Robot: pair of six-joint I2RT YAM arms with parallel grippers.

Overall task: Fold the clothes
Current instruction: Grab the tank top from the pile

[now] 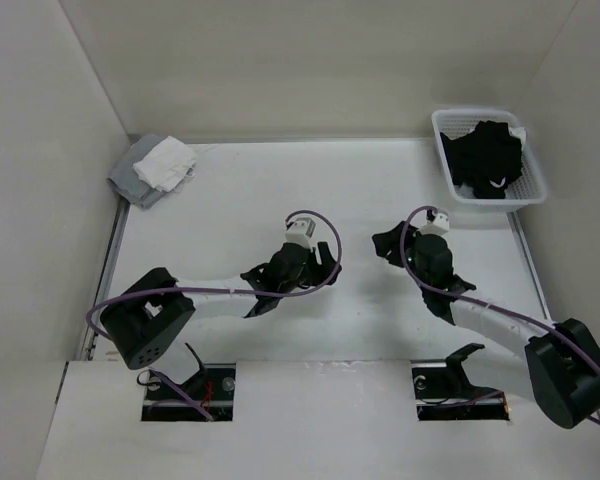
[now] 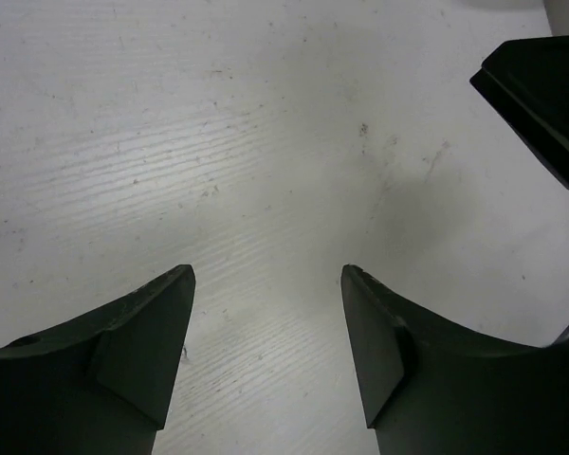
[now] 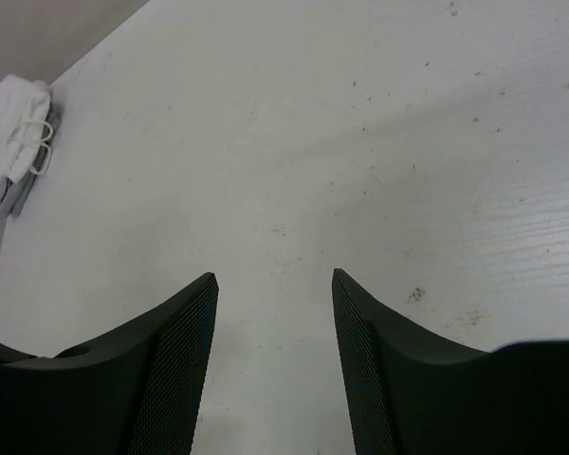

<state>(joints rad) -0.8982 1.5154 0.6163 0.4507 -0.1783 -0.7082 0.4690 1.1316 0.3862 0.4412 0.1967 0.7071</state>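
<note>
White table, scuffed and finely speckled, closed in by pale walls on three sides. Over its middle, left gripper: jaws spread wide, only bare board in the gap. Beyond its right-hand fingertip and off to that side, in the left wrist view, a black angular part, clear of the fingers; cannot tell for sure what it belongs to. Close by on the table's right half, right gripper: jaws likewise well open, gripping nothing, only marked tabletop between them. Far ahead of these jaws and to their left in the right wrist view, by the table's corner, a crumpled white cloth lying on a grey cloth. Black garment bunched in a heap inside a white plastic basket, at the far right corner of the table, well apart from both pairs of jaws and nearer the right pair. A little white showing under the heap at the basket's near edge.
</note>
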